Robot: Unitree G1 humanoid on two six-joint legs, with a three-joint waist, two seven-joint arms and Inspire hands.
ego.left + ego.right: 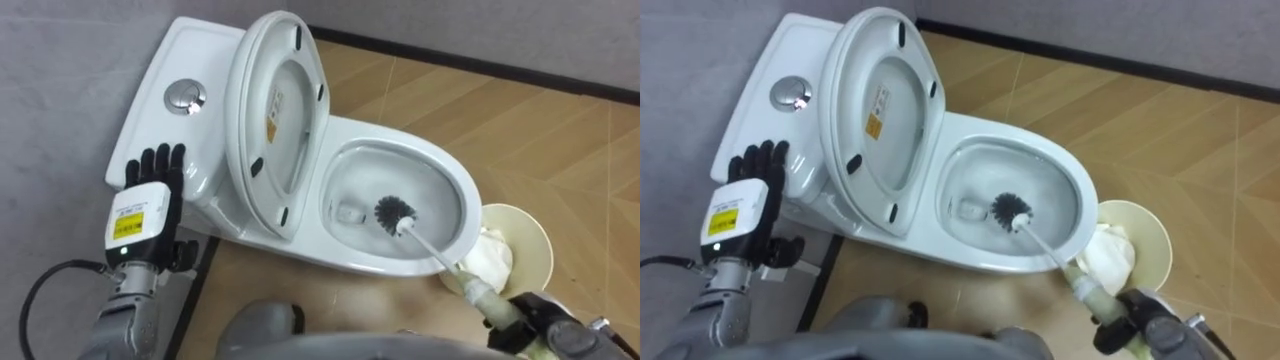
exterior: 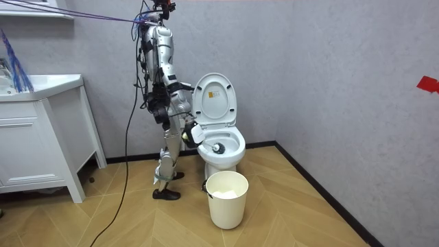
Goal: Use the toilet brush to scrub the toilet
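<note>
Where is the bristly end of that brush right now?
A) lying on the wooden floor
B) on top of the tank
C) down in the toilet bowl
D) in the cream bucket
C: the dark brush head sits down inside the toilet bowl, its white handle leading back to the right hand.

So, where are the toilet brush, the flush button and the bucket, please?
toilet brush (image 1: 392,212): left eye view, on its dark bristle head.
flush button (image 1: 186,95): left eye view, on the button's middle.
bucket (image 2: 226,206): room view, on its outer wall.
</note>
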